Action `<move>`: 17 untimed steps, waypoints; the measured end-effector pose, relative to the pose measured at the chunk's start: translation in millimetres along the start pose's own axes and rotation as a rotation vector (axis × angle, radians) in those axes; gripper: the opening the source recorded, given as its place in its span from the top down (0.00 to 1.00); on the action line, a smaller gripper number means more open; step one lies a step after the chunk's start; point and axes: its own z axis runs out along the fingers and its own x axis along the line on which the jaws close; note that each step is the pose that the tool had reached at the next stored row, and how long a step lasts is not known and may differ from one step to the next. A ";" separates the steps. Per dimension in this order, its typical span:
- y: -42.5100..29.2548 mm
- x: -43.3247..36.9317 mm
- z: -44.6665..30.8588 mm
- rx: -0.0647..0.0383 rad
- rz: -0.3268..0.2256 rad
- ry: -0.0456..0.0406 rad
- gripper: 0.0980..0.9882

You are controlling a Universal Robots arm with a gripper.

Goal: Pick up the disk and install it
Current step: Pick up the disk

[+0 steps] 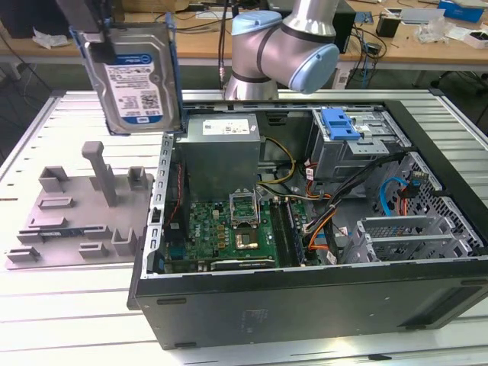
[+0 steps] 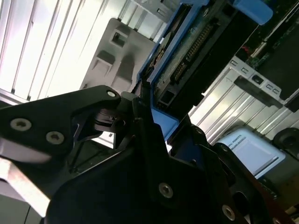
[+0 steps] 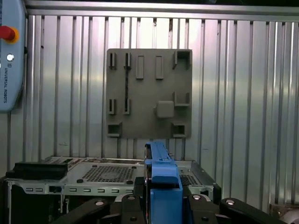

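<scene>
Here the gripper [image 2: 156,116], clamped on the hard disk's [image 1: 137,76] blue carrier [image 3: 161,163], seemingly firmly, should carry it upright, clear of the computer case [image 1: 305,309] wall.

— What sort of place is this?

— A robotics lab or electronics workshop. In the exterior view, a grey-and-blue robot arm [image 1: 284,47] stands at top centre, behind a ribbed metal table [image 1: 69,305].

— What else shows it?

— An open computer case [image 1: 305,305] with bare circuit boards fills the centre and right. A grey fixture plate [image 1: 76,210] lies at left. The arm holds a disk [image 1: 136,76] aloft at upper left. Wooden benches [image 1: 200,47] strewn with cables and gear run along the top edge. The first wrist view shows a control pendant [image 3: 10,60] with a red stop button.
</scene>
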 end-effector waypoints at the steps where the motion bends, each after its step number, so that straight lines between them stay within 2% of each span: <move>1: -5.8 2.1 -0.2 0.000 0.000 -0.0001 0.70; 2: -10.0 3.7 -0.4 0.000 0.000 -0.0001 0.70; 6: -45.1 17.5 -1.3 -0.001 0.000 0.0000 0.70; 8: -53.0 20.8 -1.4 -0.001 0.000 0.0000 0.70; 14: -91.1 40.5 -1.3 -0.001 0.000 -0.0001 0.70; 17: -101.0 46.5 -1.3 -0.001 0.000 -0.0001 0.70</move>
